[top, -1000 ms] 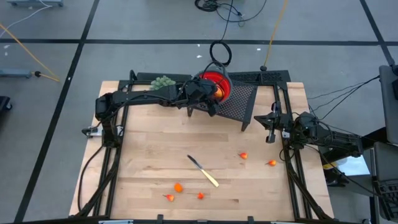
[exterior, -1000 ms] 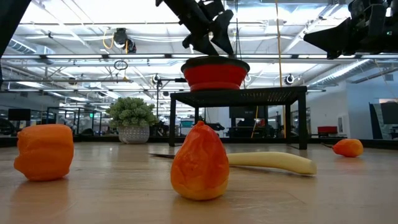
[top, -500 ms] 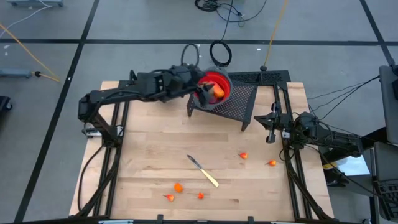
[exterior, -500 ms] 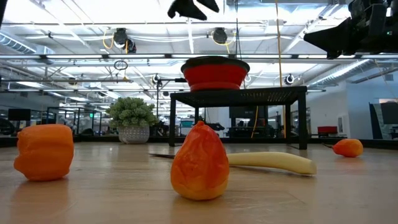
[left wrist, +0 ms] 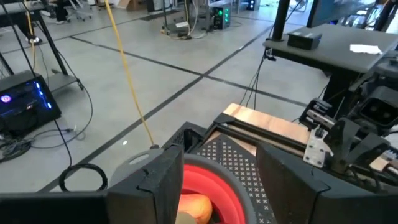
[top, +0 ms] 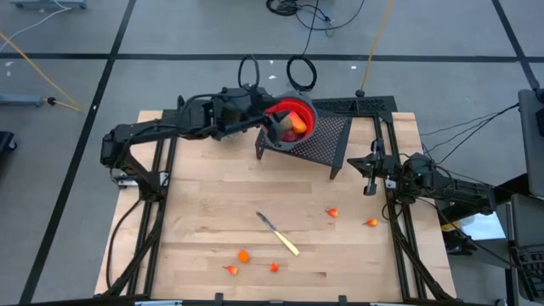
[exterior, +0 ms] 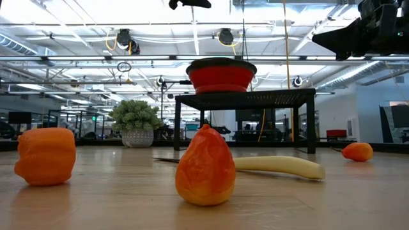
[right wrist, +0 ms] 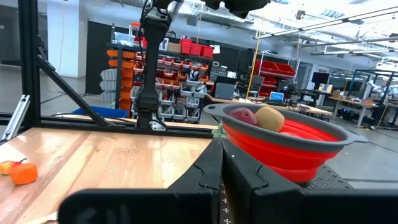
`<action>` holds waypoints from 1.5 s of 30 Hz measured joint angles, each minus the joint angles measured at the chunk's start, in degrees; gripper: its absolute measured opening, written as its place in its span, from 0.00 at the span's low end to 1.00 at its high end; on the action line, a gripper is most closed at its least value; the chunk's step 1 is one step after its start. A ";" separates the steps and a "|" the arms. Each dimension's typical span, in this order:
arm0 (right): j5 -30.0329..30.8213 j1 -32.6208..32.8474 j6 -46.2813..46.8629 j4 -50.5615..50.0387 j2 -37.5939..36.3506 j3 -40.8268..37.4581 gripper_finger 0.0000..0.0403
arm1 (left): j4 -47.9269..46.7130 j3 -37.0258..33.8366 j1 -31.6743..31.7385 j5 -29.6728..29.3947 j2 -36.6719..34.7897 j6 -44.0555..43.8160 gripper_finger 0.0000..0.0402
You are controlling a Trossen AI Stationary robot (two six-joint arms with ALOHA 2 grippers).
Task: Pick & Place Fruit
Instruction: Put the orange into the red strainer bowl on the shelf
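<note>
Small orange toy fruit pieces scattered on wooden bench; more in round red bowl. Left claw above bowl (fingers apart, holding nothing); right claw clenched at right edge.

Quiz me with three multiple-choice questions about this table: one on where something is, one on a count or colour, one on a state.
1. Where is the red bowl?
A. On the black mesh stand
B. Flat on the wooden table
C. On the floor

2. How many small orange pieces lie loose on the table in the high view?
A. Two
B. Five
C. Nine

3. What is the left gripper doing?
A. Holding the knife
B. Hanging empty above the bowl
C. Resting on the table

Answers:
1. A, the low view shows the bowl raised on the stand.
2. B, three lie near the front edge and two on the right.
3. B, its fingers stand apart over the bowl with nothing between them.
</note>
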 joint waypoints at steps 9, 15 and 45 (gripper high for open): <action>0.00 0.00 0.00 0.00 0.00 0.00 0.00 | -0.81 0.00 -2.00 0.03 0.02 -0.31 0.48; 0.00 0.00 0.00 0.00 0.00 0.00 0.00 | -2.01 0.00 -3.52 -0.03 0.02 -0.39 0.48; 0.00 0.00 0.00 0.00 0.00 0.00 0.00 | -14.45 -0.23 -22.99 -5.58 0.02 -14.32 0.48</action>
